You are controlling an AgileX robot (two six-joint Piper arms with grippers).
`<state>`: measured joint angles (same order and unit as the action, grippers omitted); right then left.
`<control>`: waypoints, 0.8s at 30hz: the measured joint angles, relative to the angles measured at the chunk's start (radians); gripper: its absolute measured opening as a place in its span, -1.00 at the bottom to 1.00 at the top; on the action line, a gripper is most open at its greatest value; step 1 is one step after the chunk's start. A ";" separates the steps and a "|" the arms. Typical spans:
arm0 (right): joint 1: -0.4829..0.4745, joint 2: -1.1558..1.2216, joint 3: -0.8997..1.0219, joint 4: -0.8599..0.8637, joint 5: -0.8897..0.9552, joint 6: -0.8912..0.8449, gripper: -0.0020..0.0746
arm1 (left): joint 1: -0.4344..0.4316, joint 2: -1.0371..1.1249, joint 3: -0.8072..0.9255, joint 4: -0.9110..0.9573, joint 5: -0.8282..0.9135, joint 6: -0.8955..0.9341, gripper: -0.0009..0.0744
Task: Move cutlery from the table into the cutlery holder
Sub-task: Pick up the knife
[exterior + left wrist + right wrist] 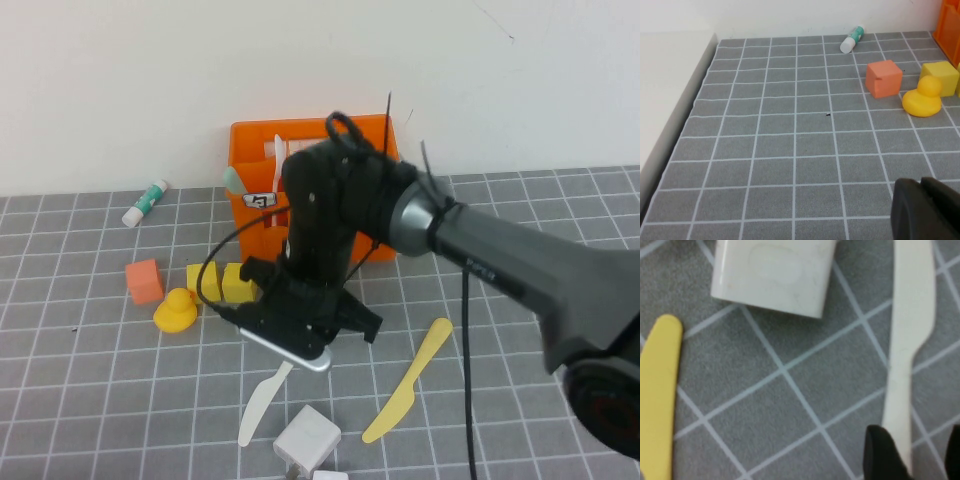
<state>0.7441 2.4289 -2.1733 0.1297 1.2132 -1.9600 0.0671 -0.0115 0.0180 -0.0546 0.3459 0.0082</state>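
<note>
Right gripper (912,452): jaws spread astride white knife (907,340) handle.
Left gripper (925,210): parked near-left, pressed together.
Risk: the thin, flat handle may slip out as the jaws pinch.

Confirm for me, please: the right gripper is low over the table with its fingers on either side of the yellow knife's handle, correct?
Not quite: the right gripper straddles the white knife, not the yellow knife, which lies apart, untouched. The right wrist view shows it; the gripper is indeed low over the table.

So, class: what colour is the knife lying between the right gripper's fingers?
White knife, clearest in the right wrist view; the right gripper straddles its handle.
</note>
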 joint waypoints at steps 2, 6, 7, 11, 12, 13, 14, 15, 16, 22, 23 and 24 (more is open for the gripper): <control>0.002 0.020 -0.004 -0.004 0.001 0.000 -0.24 | 0.000 0.000 0.000 0.000 0.000 0.000 -0.98; 0.006 0.057 -0.010 -0.004 -0.031 0.002 -0.24 | 0.000 0.000 0.000 0.000 0.000 0.000 -0.98; 0.006 0.062 -0.010 -0.004 -0.044 0.002 -0.24 | 0.000 0.000 0.000 0.000 0.000 0.000 -0.98; 0.006 0.071 -0.010 -0.004 -0.095 0.016 -0.24 | 0.000 0.000 0.000 0.000 0.000 0.000 -0.98; 0.006 0.071 -0.010 -0.004 -0.107 0.018 -0.24 | 0.000 0.000 0.000 0.000 0.000 0.000 -0.98; 0.006 0.071 -0.010 -0.004 -0.116 0.021 -0.24 | 0.000 0.000 0.000 0.000 0.000 0.000 -0.98; 0.006 0.071 -0.010 -0.004 -0.122 0.022 -0.24 | 0.000 0.000 0.000 0.000 0.000 0.000 -0.98; 0.006 0.071 -0.010 -0.004 -0.124 0.023 -0.24 | 0.000 0.000 0.000 0.000 0.000 0.000 -0.98; 0.006 0.071 -0.010 -0.004 -0.125 0.023 -0.24 | 0.000 0.000 0.000 0.000 0.000 0.000 -0.98; 0.006 0.088 -0.011 -0.004 -0.088 0.024 -0.24 | 0.000 0.000 0.000 0.000 0.000 0.000 -0.98; 0.006 0.090 -0.013 -0.004 -0.086 0.024 -0.24 | 0.000 0.000 0.000 0.000 0.000 0.000 -0.98; 0.006 0.090 -0.015 -0.002 -0.084 0.027 -0.24 | 0.000 0.000 0.000 0.000 0.000 0.000 -0.98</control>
<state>0.7503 2.5187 -2.1887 0.1281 1.1294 -1.9333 0.0671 -0.0115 0.0180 -0.0546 0.3459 0.0082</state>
